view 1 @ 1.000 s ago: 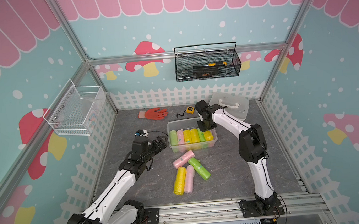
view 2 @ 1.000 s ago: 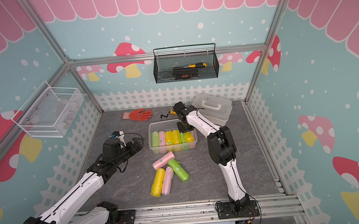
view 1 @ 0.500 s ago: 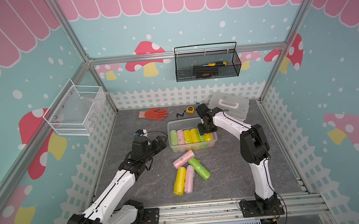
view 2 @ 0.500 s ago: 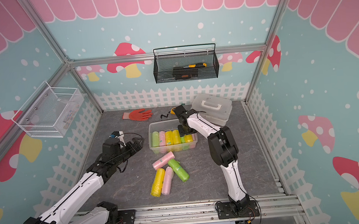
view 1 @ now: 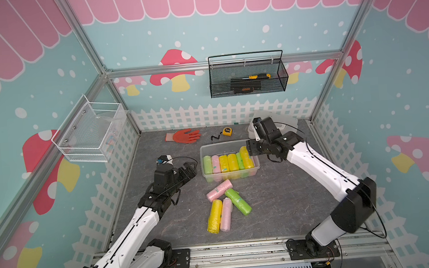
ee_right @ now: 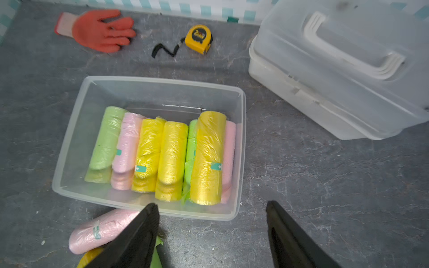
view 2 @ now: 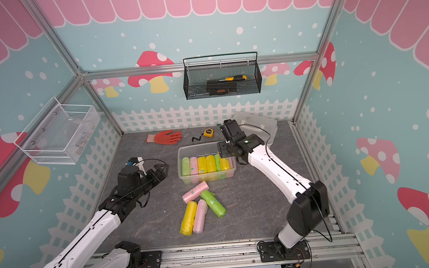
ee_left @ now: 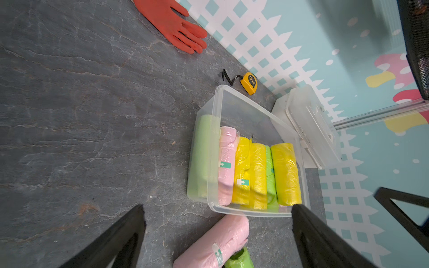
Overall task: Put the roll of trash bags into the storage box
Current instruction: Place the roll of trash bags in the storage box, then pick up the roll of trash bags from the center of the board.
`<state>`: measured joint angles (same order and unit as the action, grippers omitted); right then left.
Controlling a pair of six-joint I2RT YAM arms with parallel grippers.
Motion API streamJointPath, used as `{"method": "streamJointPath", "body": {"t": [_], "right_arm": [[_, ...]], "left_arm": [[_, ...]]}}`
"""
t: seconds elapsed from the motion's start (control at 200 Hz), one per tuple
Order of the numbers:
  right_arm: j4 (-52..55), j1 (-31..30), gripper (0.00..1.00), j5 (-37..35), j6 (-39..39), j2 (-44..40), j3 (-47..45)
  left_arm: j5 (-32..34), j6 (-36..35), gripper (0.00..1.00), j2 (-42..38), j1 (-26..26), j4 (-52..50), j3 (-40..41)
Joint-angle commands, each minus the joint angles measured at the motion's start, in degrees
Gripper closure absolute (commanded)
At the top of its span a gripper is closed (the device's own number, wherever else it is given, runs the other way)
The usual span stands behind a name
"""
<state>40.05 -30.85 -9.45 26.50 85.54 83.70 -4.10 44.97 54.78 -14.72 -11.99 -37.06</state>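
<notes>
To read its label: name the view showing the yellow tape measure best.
Right wrist view: the tape measure is large, unobstructed, face toward the camera. Left wrist view shows it smaller, angled; both top views show only a small yellow spot.

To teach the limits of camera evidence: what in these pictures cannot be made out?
- Right pincer: both top views hide its jaws behind its own body; right wrist view cuts the fingers at the edge.
- Pink roll at the storage box wall: mostly covered by a yellow roll, right wrist view.
- Black tool in the mesh basket: veiled by mesh, both top views.
</notes>
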Motion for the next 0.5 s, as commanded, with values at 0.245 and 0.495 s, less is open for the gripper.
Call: {"method": "streamJointPath", "body": {"t": [0.245, 0.495], "right_arm": [[-6.44, -0.17, 0.21, 8.49, 4.15, -31.35, -19.10], [-16.54, -0.17, 0.10, 4.09, 3.74, -55.54, -39.88]], "left_arm": [[-1.79, 0.48, 0.02, -0.78, 3.22, -3.16, -2.39], [-3.55, 0.44, 0.02, 2.72, 3.56, -4.01, -3.44]]}}
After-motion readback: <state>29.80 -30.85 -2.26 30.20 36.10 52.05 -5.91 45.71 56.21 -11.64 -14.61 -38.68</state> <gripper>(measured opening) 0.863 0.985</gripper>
